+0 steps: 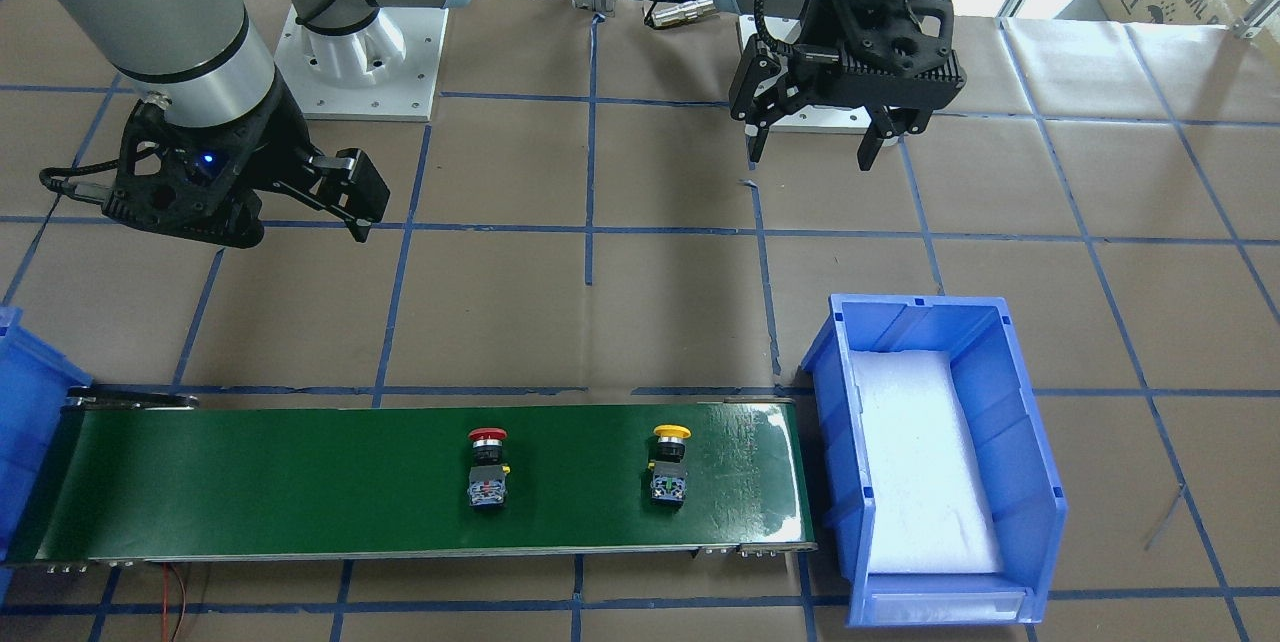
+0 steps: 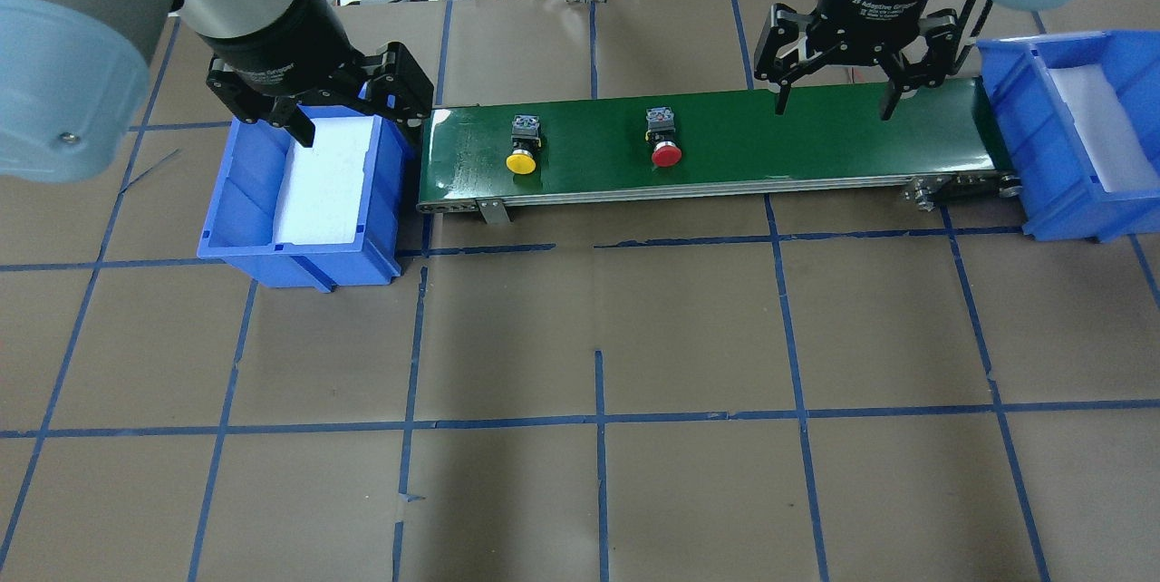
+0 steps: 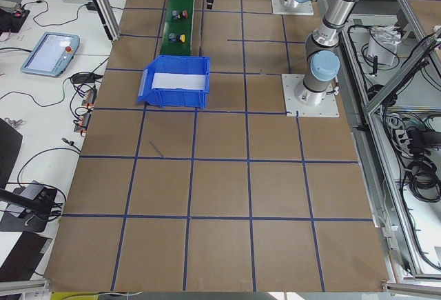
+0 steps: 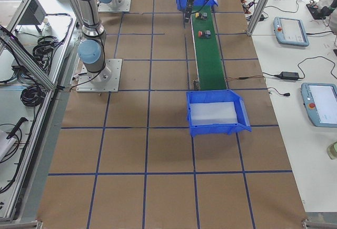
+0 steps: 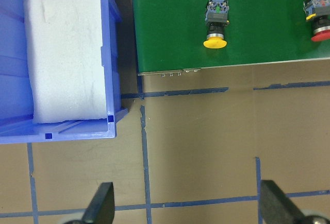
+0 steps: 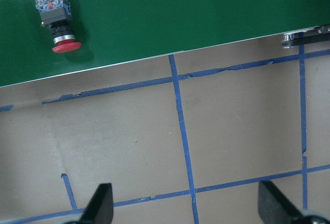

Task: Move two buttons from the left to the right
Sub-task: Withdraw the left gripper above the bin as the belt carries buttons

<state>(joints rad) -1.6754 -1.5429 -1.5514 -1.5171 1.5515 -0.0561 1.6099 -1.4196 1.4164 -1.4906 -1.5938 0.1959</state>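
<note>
**Two push-buttons lie on a green conveyor belt, both grippers open above**

A table (image 2: 598, 473) covered in brown paper with a blue tape grid carries a long green conveyor belt (image 2: 816, 133). A blue bin stands at each end of the belt, and each bin has a white foam pad in its bottom.

The yellow-capped button (image 2: 522, 147) lies on its side on the belt, near the end beside the left bin (image 2: 299, 254). The red-capped button (image 2: 663, 138) lies on its side near the middle of the belt, well apart from the yellow one. Both caps point toward the robot's side of the table. Neither button is touched by anything but the belt.

The left gripper (image 2: 358, 121) hangs in the air near the left bin and the belt's left end, its fingers spread wide and holding nothing. The right gripper (image 2: 834, 109) hangs above the table beside the right part of the belt, short of the right bin (image 2: 1060, 201), also spread wide and empty.
</note>
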